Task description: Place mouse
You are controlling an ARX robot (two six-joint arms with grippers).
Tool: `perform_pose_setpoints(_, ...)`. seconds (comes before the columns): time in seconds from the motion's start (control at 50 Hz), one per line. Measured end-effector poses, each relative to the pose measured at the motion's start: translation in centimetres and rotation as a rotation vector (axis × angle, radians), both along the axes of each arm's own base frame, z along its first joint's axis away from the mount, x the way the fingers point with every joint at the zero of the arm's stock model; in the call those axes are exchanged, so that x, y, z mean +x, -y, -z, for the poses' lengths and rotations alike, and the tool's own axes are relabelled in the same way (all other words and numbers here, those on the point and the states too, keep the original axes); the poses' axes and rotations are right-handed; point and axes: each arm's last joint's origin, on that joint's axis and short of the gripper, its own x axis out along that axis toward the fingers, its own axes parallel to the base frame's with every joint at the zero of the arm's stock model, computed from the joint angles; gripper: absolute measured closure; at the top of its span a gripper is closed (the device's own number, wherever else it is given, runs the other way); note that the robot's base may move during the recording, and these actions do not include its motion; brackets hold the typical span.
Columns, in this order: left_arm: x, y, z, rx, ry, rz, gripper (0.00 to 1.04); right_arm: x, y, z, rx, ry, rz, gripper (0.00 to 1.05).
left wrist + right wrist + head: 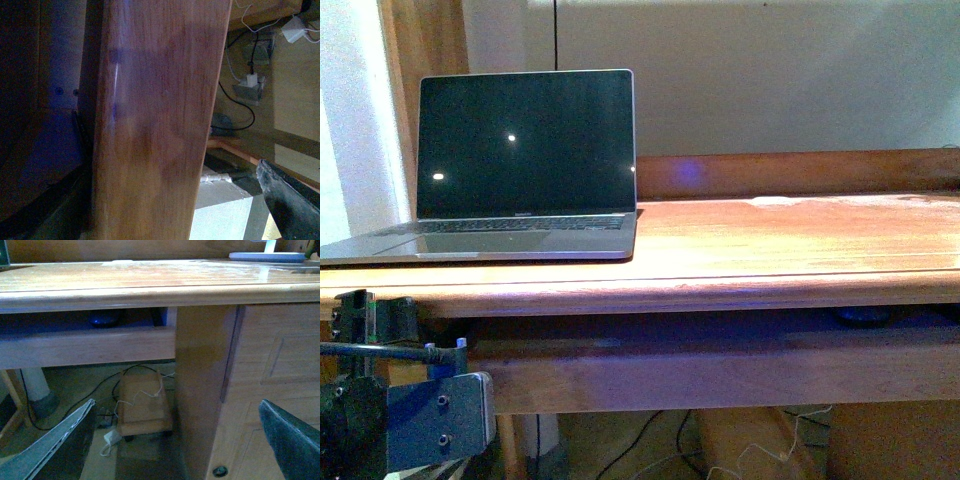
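The mouse (105,319) is a small dark oval lying on the recessed shelf under the desk top, in shadow; it also shows in the front view (865,317) at the right under the desk edge. My right gripper (175,445) is open and empty, low in front of the desk's leg, well short of and below the mouse. My left gripper (375,318) is open and empty at the desk's front left edge; its wrist view shows one dark finger (290,205) beside a wooden board (155,125).
An open laptop (525,160) with a dark screen stands on the left of the wooden desk (790,245). A white flat object (267,256) lies at the desk's far right. Cables, a power adapter (111,436) and a small wooden box (142,405) are on the floor underneath.
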Motion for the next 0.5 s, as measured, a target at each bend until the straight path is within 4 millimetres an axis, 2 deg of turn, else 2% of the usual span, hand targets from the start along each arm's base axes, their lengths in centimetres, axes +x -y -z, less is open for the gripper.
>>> perform_pose_setpoints(0.26,0.4,0.6,0.4,0.0,-0.011,0.005,0.08,0.0,0.0,0.0,0.0,0.0,0.0,0.07)
perform_pose_setpoints(0.5,-0.7,2.2,0.2,-0.079,-0.138,-0.008,0.08,0.0,0.0,0.0,0.0,0.0,0.0,0.07)
